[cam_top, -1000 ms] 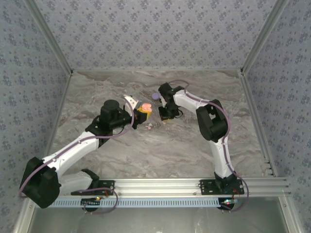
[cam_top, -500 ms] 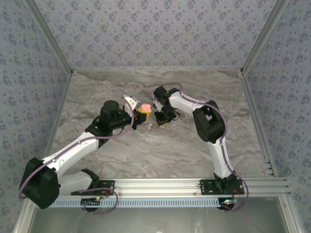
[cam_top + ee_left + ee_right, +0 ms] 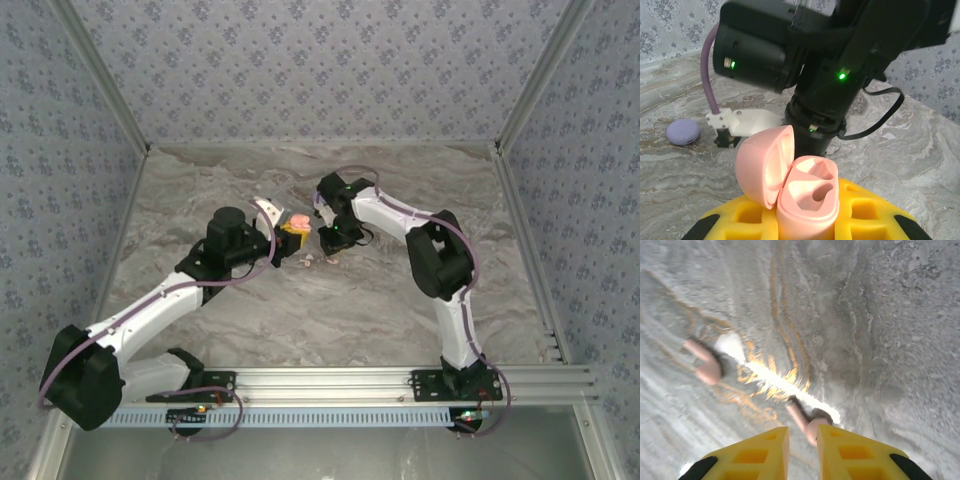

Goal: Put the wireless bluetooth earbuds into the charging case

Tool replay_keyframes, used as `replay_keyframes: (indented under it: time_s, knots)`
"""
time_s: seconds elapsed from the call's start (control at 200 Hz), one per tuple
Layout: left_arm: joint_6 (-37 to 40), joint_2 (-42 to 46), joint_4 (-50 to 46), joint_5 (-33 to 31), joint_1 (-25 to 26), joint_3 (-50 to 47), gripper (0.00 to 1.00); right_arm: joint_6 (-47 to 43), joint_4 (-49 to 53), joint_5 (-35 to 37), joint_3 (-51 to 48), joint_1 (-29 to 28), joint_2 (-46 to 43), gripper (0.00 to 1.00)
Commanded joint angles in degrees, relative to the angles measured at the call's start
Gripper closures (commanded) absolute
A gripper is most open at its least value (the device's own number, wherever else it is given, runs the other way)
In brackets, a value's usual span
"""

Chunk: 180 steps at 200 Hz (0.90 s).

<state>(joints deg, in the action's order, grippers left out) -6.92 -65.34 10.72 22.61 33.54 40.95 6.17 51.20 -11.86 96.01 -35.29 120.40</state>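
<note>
Marbled bench (image 3: 880, 315) carries two loose pieces: one whitish-pink earbud (image 3: 802, 417) lies at the tips of the right claw (image 3: 803, 440), which is narrowly spread, and a second earbud (image 3: 705, 365) lies apart. Left claw (image 3: 805, 222) pinches the pink charging case (image 3: 807, 195) with its lid open.

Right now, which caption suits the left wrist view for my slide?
Left gripper holds the open pink charging case, both wells empty; lilac case behind.

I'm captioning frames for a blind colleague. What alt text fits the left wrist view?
An open pink charging case, both sockets empty, is clamped between the left gripper's yellow fingers. The right arm's black wrist looms close behind it, and a lilac round case lies on the marble table at far left.
</note>
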Motion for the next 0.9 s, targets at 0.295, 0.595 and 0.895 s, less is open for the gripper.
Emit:
replay_keyframes:
  time_s: [0.295, 0.595, 0.895]
  knots:
    - [1.1, 1.9, 0.3, -0.9, 0.2, 0.1, 0.95, -2.6, -0.4, -9.1, -8.8, -0.2, -5.1, 0.86]
    - [1.4, 1.6, 0.2, -1.0, 0.2, 0.3, 0.95, -0.3, -1.6, -5.2, -8.9, 0.0, -1.9, 0.89]
    - [1.4, 1.5, 0.2, -1.1, 0.2, 0.1, 0.95, 1.9, -2.8, 0.0, -6.6, 0.5, 0.7, 0.91]
